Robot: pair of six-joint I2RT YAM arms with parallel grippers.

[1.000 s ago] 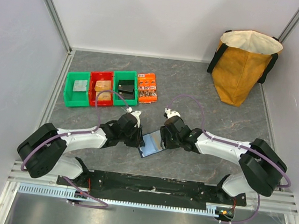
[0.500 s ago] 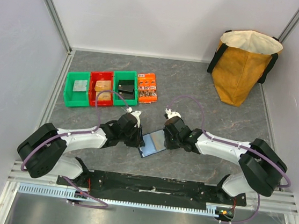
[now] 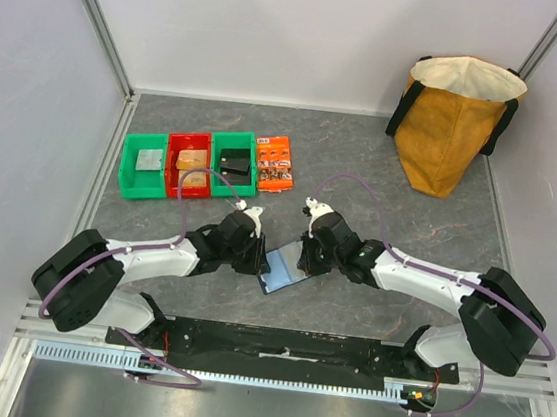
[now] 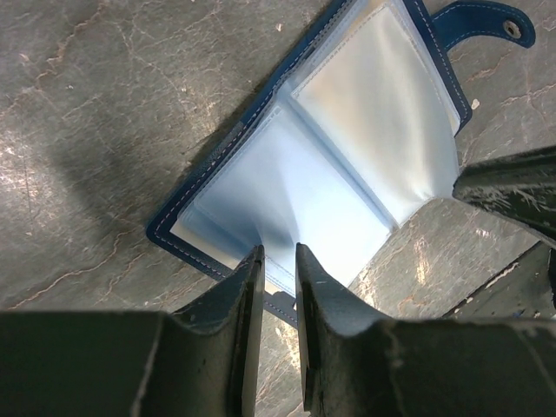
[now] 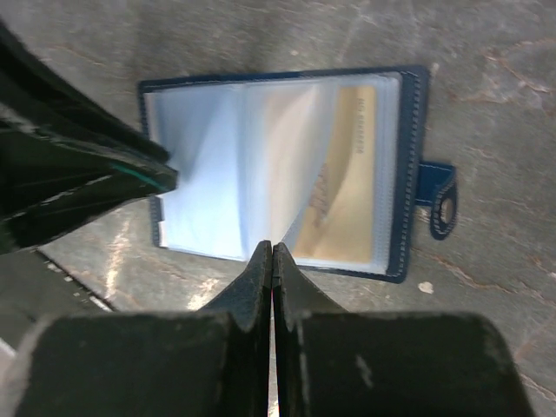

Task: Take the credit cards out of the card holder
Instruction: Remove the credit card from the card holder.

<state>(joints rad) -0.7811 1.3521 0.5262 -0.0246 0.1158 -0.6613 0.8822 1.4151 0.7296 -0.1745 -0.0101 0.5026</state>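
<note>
The card holder (image 3: 282,267), a navy wallet with pale blue clear sleeves, lies open on the grey table between the two arms. My left gripper (image 3: 259,258) is at its left edge, jaws narrowly apart and shut on the card holder (image 4: 347,165) where the sleeves (image 4: 287,208) run in between them. My right gripper (image 3: 301,258) is shut, and one sleeve page (image 5: 287,165) curves up into its fingertips (image 5: 263,254). A tan-gold credit card (image 5: 352,174) shows inside a sleeve on the right half. The closing tab (image 5: 443,207) sticks out to the right.
Two green bins (image 3: 127,163) (image 3: 236,137) with a red bin (image 3: 192,139) between them stand at the back left, each holding small items. An orange printed packet (image 3: 276,163) lies beside them. A yellow bag (image 3: 454,123) stands at the back right. Walls close in both sides.
My right gripper's jaws have closed at the card holder's right side, and its arm has shifted slightly. The left arm and the card holder have stayed put.
</note>
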